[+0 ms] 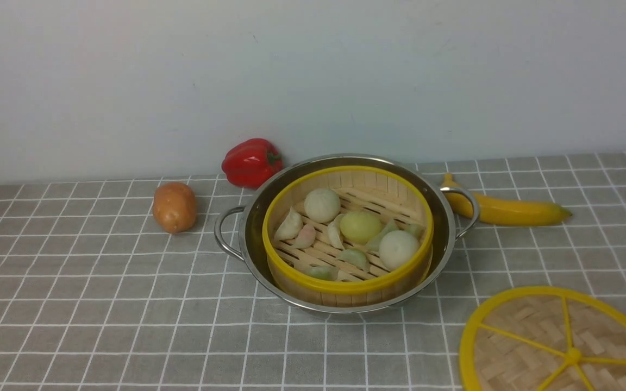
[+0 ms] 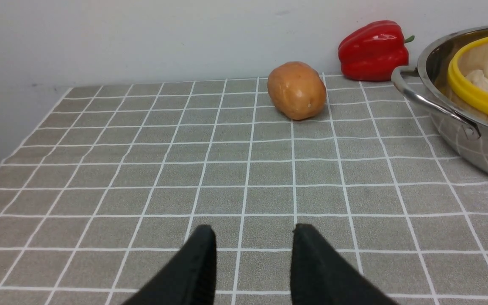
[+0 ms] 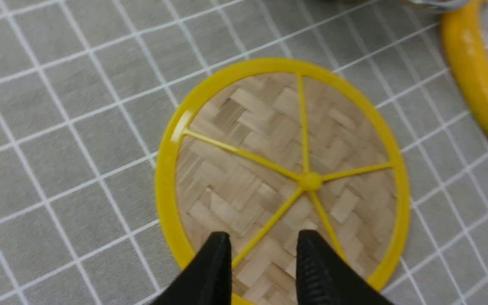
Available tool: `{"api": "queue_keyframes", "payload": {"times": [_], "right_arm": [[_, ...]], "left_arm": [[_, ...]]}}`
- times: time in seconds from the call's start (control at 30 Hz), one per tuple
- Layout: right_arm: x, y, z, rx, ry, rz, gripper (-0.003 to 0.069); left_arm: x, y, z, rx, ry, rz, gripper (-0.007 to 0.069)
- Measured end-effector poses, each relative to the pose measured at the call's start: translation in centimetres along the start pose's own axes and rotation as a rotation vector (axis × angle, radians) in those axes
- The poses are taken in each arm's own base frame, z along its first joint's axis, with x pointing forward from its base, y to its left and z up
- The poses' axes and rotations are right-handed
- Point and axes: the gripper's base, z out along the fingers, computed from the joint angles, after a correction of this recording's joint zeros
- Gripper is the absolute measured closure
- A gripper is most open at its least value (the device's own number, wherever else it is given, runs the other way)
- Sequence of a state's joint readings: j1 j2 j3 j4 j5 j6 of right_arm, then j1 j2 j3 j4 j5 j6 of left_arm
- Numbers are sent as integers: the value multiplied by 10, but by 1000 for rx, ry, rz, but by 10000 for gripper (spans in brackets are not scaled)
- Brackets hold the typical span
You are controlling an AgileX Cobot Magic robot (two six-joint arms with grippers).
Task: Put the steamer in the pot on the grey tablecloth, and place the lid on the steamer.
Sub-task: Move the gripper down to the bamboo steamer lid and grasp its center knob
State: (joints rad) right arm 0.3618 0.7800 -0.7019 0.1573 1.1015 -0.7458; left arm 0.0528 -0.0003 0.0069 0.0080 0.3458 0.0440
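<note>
The steamer (image 1: 348,285), a bamboo basket with a yellow rim, sits inside the shiny pot (image 1: 250,247) on the grey tablecloth (image 1: 101,304), holding pale buns and green dumplings. The lid (image 1: 557,345), a flat woven disc with yellow spokes, lies on the cloth at the front right, uncovered. My right gripper (image 3: 263,239) hovers open above the lid (image 3: 282,140), straddling one spoke near the rim. My left gripper (image 2: 252,233) stands open over bare cloth, apart from the pot (image 2: 472,140) and steamer (image 2: 472,91). Neither gripper shows in the front view.
A brown potato (image 1: 174,207) lies left of the pot and a red pepper (image 1: 251,162) behind it by the wall. A banana (image 1: 508,209) lies just right of the pot's handle. The cloth's left edge (image 2: 19,140) lies well to the left of the left gripper.
</note>
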Motion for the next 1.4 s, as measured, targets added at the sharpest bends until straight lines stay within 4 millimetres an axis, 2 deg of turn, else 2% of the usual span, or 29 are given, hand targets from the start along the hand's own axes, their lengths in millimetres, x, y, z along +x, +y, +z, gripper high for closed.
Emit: {"api": "queue_keyframes", "payload": {"times": [0.03, 0.17, 0.33, 0.47, 0.6, 0.77, 0.9, 1.0, 1.23, 1.4], "right_arm": [[-5, 2, 11, -47, 25, -27, 417], [-19, 14, 29, -144, 51, -95, 417], [-24, 21, 38, -159, 96, -150, 417], [-22, 9, 40, -52, 122, -42, 417], [-20, -5, 40, 38, 99, 236, 417], [-15, -16, 42, 94, 105, 486, 417], [-12, -21, 49, 99, 157, 512, 417], [-15, -21, 62, 62, 193, 508, 417], [-30, -26, 82, -47, 275, 468, 417], [-41, -44, 94, -48, 371, 454, 417]], "left_arm": [[0, 0, 0, 0, 0, 0, 382], [0, 0, 0, 0, 0, 0, 382], [0, 0, 0, 0, 0, 0, 382], [0, 0, 0, 0, 0, 0, 382], [0, 0, 0, 0, 0, 0, 382], [0, 0, 0, 0, 0, 0, 382], [0, 0, 0, 0, 0, 0, 382], [0, 0, 0, 0, 0, 0, 382], [0, 0, 0, 0, 0, 0, 382], [0, 0, 0, 0, 0, 0, 382]]}}
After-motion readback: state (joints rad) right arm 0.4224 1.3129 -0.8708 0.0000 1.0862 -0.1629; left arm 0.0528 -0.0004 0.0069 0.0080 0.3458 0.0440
